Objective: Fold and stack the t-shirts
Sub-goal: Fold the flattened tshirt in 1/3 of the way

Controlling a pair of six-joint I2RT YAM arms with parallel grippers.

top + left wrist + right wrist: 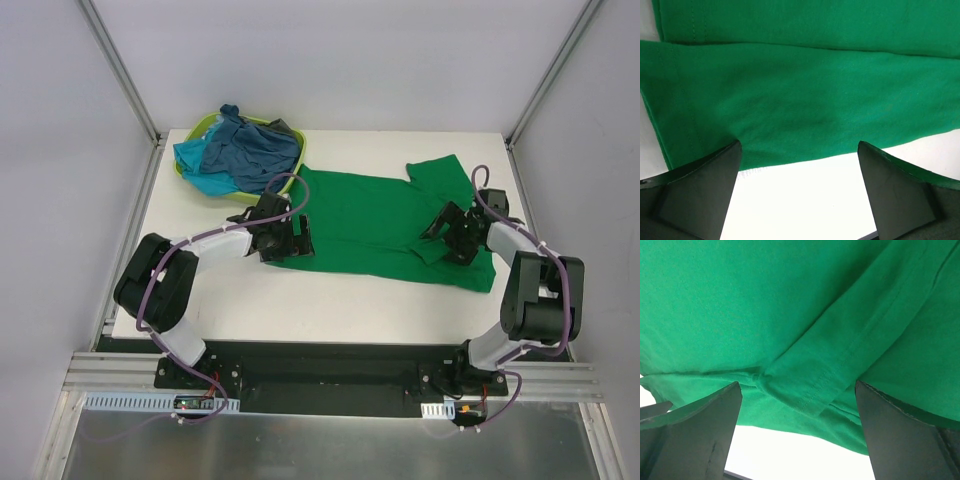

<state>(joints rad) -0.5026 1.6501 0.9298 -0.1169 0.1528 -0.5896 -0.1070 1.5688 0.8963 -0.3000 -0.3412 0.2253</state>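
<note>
Green shirt [370,215], seemingly part-folded, lies under left gripper [293,240] and right gripper [450,233], both spread, empty; heaped shirts [240,152] beyond the left remain unfolded, unstacked.

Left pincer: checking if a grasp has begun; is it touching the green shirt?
Cannot tell: left wrist view shows the open left pincer over the shirt's edge, height unclear.

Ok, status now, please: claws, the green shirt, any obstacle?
Left claw open, right claw open, both empty. Green t-shirt spread on table. Other shirts in basket, nothing blocking.
</note>
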